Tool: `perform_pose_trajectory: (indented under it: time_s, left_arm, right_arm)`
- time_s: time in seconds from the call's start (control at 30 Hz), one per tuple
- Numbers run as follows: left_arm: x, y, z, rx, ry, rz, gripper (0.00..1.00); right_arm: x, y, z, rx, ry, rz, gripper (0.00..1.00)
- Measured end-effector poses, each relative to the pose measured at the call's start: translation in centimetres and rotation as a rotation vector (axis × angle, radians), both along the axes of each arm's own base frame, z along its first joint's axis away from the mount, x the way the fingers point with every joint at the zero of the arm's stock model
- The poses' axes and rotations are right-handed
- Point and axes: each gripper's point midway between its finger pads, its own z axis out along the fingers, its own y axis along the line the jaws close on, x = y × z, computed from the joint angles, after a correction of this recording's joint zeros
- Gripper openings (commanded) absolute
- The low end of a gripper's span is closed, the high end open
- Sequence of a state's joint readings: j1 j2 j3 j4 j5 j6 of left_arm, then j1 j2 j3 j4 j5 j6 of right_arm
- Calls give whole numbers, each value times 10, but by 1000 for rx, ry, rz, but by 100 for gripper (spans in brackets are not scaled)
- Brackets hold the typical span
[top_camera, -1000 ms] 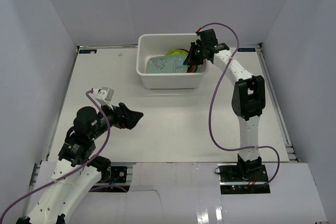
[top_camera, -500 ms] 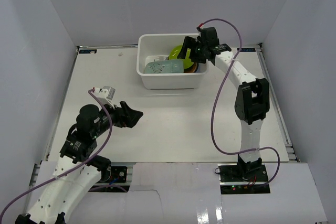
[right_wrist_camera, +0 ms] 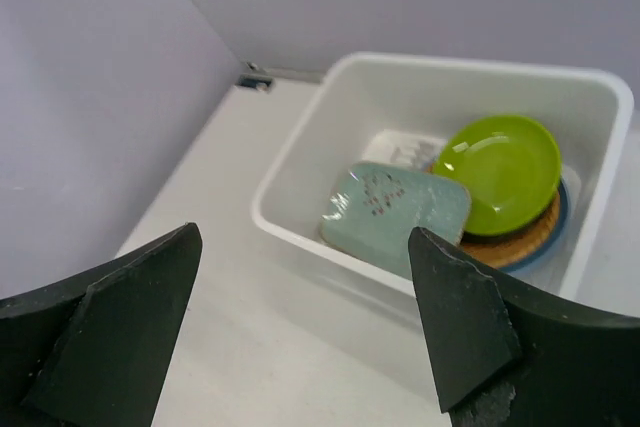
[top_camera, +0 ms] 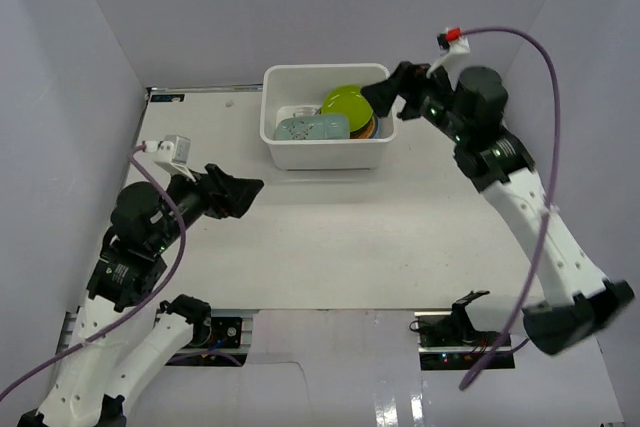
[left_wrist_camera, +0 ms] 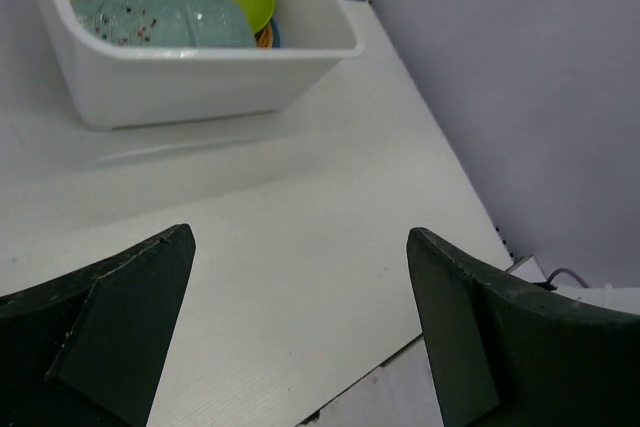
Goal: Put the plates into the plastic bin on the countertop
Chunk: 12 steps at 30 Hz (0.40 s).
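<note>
At the left of the overhead view the left gripper point(top_camera: 250, 193) hangs over the countertop point(top_camera: 330, 237), a little higher in the frame than a second ago. Its fingers are spread wide, with nothing between them and touching nothing.

Up at centre, the plastic bin point(top_camera: 325, 155) holds the plates. The pale green oblong plate point(top_camera: 312, 127) leans in the bin's left half. The lime green plate point(top_camera: 348, 102), tilted half a second ago, now lies on top of the woven tan plate point(right_wrist_camera: 505, 244), which has a light blue rim point(right_wrist_camera: 561, 209) peeking out below it. Any darker dishes would be buried under these; I cannot tell.

To the right lies the real change. The right gripper point(top_camera: 385, 97), which was down inside the bin's right end a second ago, has lifted clear and drawn back toward the upper right. Its jaws are wide apart and empty, so the lime plate looks delivered. No plate shows on the bare countertop, so the task seems at or near its end.
</note>
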State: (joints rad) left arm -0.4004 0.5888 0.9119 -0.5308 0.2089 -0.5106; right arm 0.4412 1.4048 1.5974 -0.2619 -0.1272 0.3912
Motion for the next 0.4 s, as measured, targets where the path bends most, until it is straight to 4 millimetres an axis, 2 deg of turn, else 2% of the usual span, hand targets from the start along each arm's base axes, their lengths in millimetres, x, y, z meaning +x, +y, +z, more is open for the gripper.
perform_pose_trajectory:
  time_s: [0.03,0.1,0.2,0.3,0.4]
  left_arm:
    - [-2,1,17,-18,-35,0,98]
    - [-9,4,56,-58,-114,4,98]
    - [-27,14,105,-113,-234,15,98]
    - [-54,30,138,-170,-346,43,98]
    - [-81,48,153,-212,-432,79,98]
  right_arm:
    - [-24,-5,10,22,-46,14,90]
    - [-82,-19,18,69,-128,51,90]
    - [-152,-48,16,124,-233,81,90]
    - [-209,-81,24,165,-347,75,90]
    - [-244,-104,22,189,-404,58,90]
